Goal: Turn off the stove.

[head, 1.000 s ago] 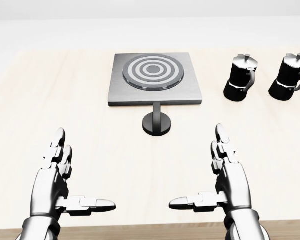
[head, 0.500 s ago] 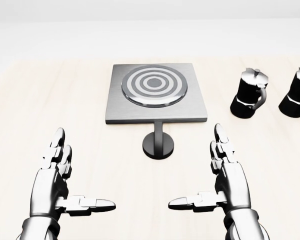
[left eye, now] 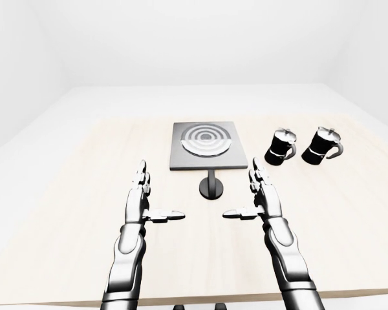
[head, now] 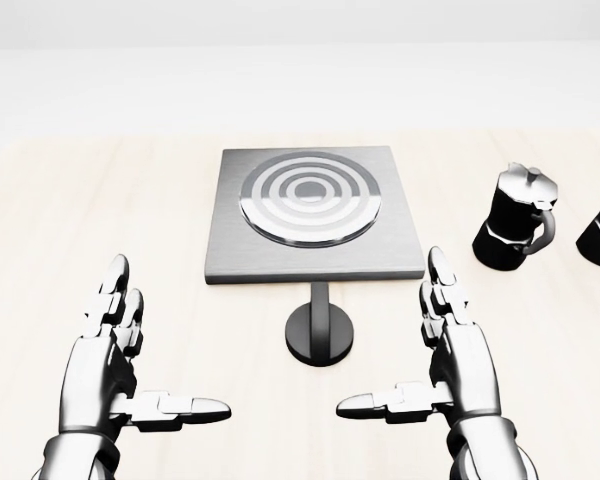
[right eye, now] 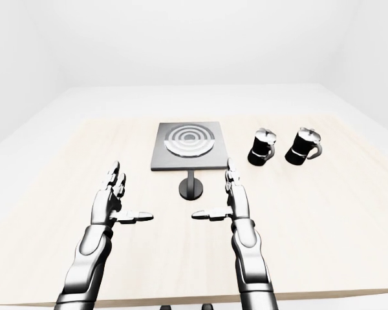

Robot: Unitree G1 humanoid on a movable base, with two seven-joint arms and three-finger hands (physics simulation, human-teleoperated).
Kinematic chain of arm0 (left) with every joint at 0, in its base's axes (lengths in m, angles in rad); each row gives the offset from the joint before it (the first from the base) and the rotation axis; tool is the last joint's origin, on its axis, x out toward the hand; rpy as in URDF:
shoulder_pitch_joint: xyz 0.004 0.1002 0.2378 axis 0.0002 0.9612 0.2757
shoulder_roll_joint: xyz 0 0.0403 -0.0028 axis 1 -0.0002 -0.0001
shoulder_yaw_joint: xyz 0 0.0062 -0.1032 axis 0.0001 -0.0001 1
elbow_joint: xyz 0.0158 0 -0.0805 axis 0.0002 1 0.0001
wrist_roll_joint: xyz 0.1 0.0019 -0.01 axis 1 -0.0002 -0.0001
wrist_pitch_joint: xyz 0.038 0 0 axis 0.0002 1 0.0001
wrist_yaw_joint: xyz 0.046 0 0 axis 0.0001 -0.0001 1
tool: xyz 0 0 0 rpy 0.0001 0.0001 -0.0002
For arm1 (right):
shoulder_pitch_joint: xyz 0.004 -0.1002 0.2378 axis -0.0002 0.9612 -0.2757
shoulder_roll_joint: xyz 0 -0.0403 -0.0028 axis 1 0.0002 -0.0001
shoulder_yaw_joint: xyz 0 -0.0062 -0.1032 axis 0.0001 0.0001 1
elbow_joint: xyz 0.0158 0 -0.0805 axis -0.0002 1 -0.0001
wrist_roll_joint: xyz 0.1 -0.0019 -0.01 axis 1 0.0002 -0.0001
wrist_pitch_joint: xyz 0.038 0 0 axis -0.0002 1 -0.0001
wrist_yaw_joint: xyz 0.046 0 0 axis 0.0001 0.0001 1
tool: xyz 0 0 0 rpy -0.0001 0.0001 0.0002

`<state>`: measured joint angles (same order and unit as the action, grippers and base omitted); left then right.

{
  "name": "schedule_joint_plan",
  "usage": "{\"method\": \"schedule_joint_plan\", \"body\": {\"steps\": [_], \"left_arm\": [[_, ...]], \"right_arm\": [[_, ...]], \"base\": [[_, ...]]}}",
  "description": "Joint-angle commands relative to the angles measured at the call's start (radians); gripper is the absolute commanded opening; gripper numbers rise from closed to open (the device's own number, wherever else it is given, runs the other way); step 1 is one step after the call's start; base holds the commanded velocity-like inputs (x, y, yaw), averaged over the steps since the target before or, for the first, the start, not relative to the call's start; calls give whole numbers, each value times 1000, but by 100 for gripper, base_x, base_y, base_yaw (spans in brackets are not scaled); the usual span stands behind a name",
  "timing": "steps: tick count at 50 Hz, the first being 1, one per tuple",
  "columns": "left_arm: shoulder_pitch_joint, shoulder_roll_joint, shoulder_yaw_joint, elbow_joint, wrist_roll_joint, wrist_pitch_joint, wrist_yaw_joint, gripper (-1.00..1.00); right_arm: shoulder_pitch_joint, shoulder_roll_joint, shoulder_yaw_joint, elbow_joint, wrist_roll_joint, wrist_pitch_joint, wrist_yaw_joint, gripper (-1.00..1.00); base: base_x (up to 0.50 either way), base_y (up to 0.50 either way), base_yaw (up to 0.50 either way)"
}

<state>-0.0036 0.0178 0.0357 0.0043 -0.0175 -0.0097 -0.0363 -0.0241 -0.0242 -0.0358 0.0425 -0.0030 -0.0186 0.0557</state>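
Note:
The stove [head: 314, 215] is a grey square plate with a ringed round burner [head: 311, 197], lying on the pale wooden table [head: 90, 200]. Its black round knob [head: 320, 333] on a short stem sits just below the plate's lower edge. My left hand [head: 130, 370] is open at the lower left, well left of the knob. My right hand [head: 425, 365] is open at the lower right, just right of and below the knob. Neither hand touches anything.
Two black moka pots stand to the right of the stove: one [head: 516, 231] close by, the other [left eye: 323, 145] farther right, cut off by the head view's edge. The table's near edge [left eye: 200, 300] runs along the bottom of the left-eye view.
The whole picture has shifted: the stove, knob and pots have grown and slid lower in the head view, so the camera has moved closer. Both hands keep the same open pose.

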Motion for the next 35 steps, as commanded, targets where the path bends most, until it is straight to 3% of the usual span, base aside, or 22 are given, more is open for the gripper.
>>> {"method": "schedule_joint_plan", "body": {"steps": [1,4,15,22,26,28,30,32,33,35], "left_arm": [[0,-1,0,6,2,-5,1,100],[3,0,-1,-5,2,4,1,100],[-9,0,0,28,5,-15,6,100],[2,-1,2,-5,1,0,12,100],[1,-2,5,1,1,-21,18,100],[7,-3,10,-19,-8,-14,24,100],[3,-2,16,-13,-12,-27,32,100],[15,-2,21,-42,-19,-22,37,100],[15,-3,31,-33,-24,-59,47,100],[32,-2,31,-55,-30,-78,46,100]], "right_arm": [[-1,0,1,1,-3,4,0,100],[-3,-1,0,9,-3,-2,1,100],[-5,-1,0,17,-2,-5,2,100],[-6,0,-2,14,1,-1,0,100],[-7,-1,-2,18,2,-4,0,100],[-6,-1,-2,15,4,-4,1,100],[-5,0,-2,9,4,0,0,100],[-5,-1,-2,10,4,-1,1,100],[-5,0,-1,10,2,1,-1,100],[-6,0,1,12,-1,2,-2,100]], "base": [[26,0,0],[26,0,0],[26,0,0],[22,0,0],[7,0,0],[0,0,0],[0,0,0],[0,0,0],[0,0,0],[0,0,0]]}}
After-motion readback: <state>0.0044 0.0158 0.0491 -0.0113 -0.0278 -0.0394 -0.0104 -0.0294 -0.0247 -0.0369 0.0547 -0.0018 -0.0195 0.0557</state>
